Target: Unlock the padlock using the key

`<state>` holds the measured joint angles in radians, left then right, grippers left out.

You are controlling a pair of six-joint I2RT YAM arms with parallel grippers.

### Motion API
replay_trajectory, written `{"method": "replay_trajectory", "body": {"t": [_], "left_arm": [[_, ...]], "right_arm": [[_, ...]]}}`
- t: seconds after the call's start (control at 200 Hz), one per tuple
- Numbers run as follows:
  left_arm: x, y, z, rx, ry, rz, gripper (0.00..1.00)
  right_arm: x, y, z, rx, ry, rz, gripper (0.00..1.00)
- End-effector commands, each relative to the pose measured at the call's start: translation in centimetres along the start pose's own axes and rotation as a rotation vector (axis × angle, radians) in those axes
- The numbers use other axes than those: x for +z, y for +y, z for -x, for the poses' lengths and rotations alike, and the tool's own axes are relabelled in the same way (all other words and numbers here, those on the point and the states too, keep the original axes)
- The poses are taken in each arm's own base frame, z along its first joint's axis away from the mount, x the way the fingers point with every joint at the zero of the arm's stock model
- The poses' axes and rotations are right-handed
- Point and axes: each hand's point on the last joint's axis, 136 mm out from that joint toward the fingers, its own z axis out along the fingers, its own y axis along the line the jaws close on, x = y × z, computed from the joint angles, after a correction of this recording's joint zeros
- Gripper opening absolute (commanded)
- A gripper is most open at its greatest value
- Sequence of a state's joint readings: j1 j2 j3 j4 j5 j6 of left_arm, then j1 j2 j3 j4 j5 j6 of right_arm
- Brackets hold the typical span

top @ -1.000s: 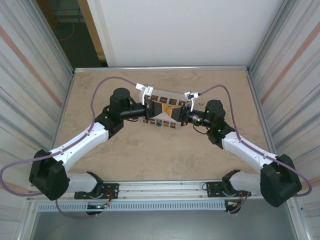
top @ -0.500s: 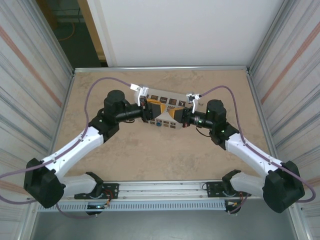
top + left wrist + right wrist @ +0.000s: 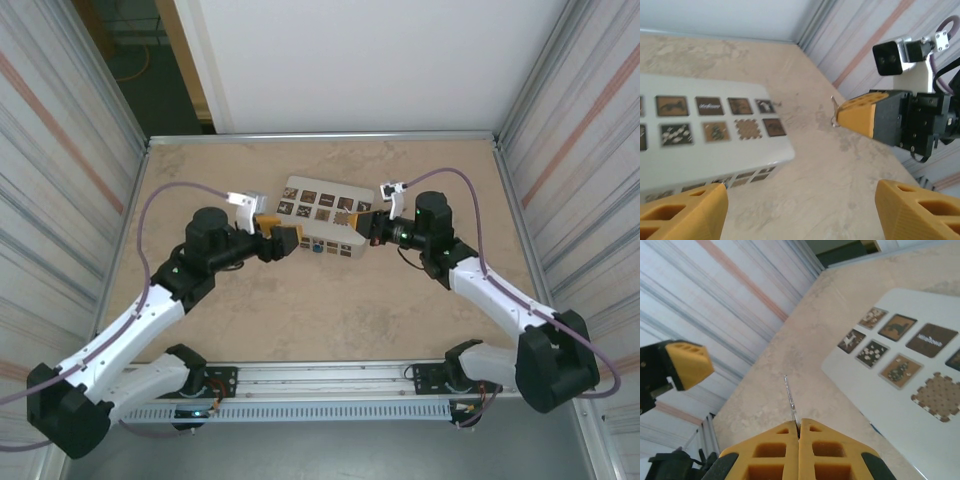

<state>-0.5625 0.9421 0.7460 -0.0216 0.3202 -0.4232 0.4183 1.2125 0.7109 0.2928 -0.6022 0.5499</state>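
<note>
The padlock (image 3: pixel 316 247) is a tiny blue body lying against the front side of the white box (image 3: pixel 320 214) at mid-table. My right gripper (image 3: pixel 366 226) is just right of the box, shut on the key. In the right wrist view the key's thin metal blade (image 3: pixel 792 399) sticks out from the closed yellow jaws of that gripper (image 3: pixel 799 423), over bare table. My left gripper (image 3: pixel 283 236) stands open just left of the box, nothing between its fingers (image 3: pixel 920 210). The left wrist view looks across at the right gripper (image 3: pixel 840 114) and the key (image 3: pixel 833 107).
The white box (image 3: pixel 705 130) with brown picture squares lies flat, its near right corner by the right gripper. Striped walls (image 3: pixel 70 170) close both sides, and a rail (image 3: pixel 330 375) runs along the near edge. Bare table lies in front of the box.
My left gripper has opened and drawn back to the left, away from the box front. The box has stayed flat. The right gripper has stayed shut on the key, nearly in place.
</note>
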Motion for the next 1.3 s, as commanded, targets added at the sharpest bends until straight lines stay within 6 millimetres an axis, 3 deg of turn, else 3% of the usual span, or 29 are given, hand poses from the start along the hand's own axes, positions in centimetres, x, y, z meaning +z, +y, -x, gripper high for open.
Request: {"method": "replay_trajectory", "body": {"t": [0.0, 0.225, 0.431, 0.942, 1.298], "left_arm": [[-0.7, 2.4, -2.1, -0.016, 0.027, 0.105, 0.79], [-0.4, 5.3, -6.6, -0.116, 0.074, 0.171, 0.80], [0.9, 6.7, -8.3, -0.262, 0.048, 0.116, 0.83], [7.1, 8.3, -7.1, -0.348, 0.097, -0.038, 0.82], [10.7, 12.2, -6.4, -0.348, 0.126, -0.024, 0.79]], "right_arm": [[0.9, -0.1, 1.1, 0.026, -0.020, 0.027, 0.00], [3.3, -2.5, -0.2, 0.098, 0.014, 0.024, 0.00], [5.1, -4.4, -1.4, 0.152, 0.049, 0.019, 0.00], [7.6, -8.1, -3.0, 0.211, 0.089, 0.002, 0.00], [7.9, -9.7, -4.4, 0.225, 0.120, -0.035, 0.00]]}}
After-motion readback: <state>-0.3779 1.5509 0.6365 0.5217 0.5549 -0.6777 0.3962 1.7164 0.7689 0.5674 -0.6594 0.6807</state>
